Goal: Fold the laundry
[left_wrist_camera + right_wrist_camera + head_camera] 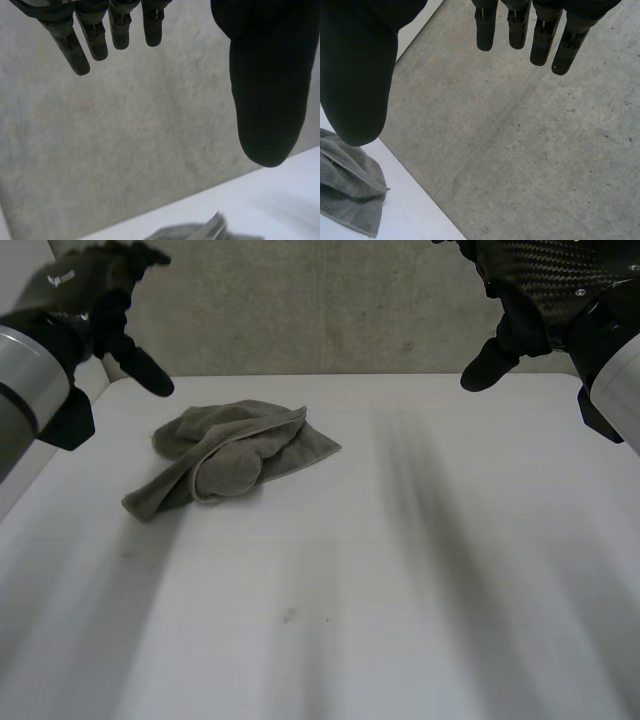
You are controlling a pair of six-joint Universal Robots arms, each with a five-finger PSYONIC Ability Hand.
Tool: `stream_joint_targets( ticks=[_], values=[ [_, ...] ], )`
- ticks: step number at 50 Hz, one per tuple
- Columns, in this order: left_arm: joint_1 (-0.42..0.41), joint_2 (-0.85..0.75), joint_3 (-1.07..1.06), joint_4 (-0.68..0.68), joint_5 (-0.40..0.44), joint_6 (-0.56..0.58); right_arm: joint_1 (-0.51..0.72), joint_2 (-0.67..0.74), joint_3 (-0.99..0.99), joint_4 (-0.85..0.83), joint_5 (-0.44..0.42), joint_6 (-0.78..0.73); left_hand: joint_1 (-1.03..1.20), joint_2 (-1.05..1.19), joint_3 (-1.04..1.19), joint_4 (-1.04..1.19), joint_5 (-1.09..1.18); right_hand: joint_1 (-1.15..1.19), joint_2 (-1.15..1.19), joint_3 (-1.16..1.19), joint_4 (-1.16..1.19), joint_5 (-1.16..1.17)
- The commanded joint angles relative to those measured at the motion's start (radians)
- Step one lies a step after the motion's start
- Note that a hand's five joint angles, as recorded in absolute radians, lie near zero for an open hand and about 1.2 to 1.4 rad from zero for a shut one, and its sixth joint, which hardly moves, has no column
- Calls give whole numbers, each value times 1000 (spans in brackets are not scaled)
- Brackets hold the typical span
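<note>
Fingers on our left black hand (95, 295) are straight and apart from the thumb, and they hold nothing. The hand hangs over the far left side of the white flat table (420, 580). Below it, a little toward the middle, lies the crumpled grey-green terry towel (225, 455), bunched up on the left half of the table. Its long side runs slanted, from a near left end to a far right corner that points toward our right black hand (530, 300). That hand is spread and empty too, well apart from the towel. We think the left hand is nearer, so it should reach first.
</note>
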State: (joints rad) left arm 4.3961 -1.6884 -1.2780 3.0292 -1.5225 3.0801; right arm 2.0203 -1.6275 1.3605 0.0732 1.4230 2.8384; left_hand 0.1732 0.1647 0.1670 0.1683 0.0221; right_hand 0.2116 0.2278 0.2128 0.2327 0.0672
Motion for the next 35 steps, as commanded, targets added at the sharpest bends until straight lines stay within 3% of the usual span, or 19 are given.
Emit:
stream_joint_targets(
  ticks=[1, 13, 16, 18, 22, 23, 25, 35],
  values=[
    [55, -198, 60, 37, -1, 2, 0, 6, 8, -3, 1, -4, 46, 55, 52, 51, 23, -37, -53, -38, -58, -67],
    [131, -577, 160, 66, 1, 2, 0, 21, 8, -3, 1, -4, 125, 134, 131, 130, 102, -37, -53, -38, -58, -67],
    [131, -639, 178, 68, 1, 2, 0, 32, 8, -3, 1, -4, 380, 388, 386, 385, 356, -37, -53, -38, -58, -67],
    [131, -648, 181, 73, 1, 2, 0, 34, 8, -3, 1, -4, 487, 495, 493, 491, 463, -37, -53, -38, -58, -67],
    [131, -662, 169, 108, 1, 2, 0, 54, 9, -6, 1, -5, 908, 916, 914, 913, 884, -37, -53, -38, -58, -67],
    [131, -662, 169, 108, 1, 2, 0, 69, 8, -9, 2, -5, 909, 918, 916, 914, 886, -37, -53, -38, -58, -67],
    [129, -656, 163, 108, 1, 2, -2, 101, -4, -21, 7, -4, 1222, 1230, 1228, 1227, 1198, -37, -53, -38, -58, -67],
    [120, -533, 121, 91, 1, 2, -21, 237, -90, -46, 25, 4, 1223, 1232, 1229, 1228, 1200, -37, -53, -38, -58, -67]
  ],
)
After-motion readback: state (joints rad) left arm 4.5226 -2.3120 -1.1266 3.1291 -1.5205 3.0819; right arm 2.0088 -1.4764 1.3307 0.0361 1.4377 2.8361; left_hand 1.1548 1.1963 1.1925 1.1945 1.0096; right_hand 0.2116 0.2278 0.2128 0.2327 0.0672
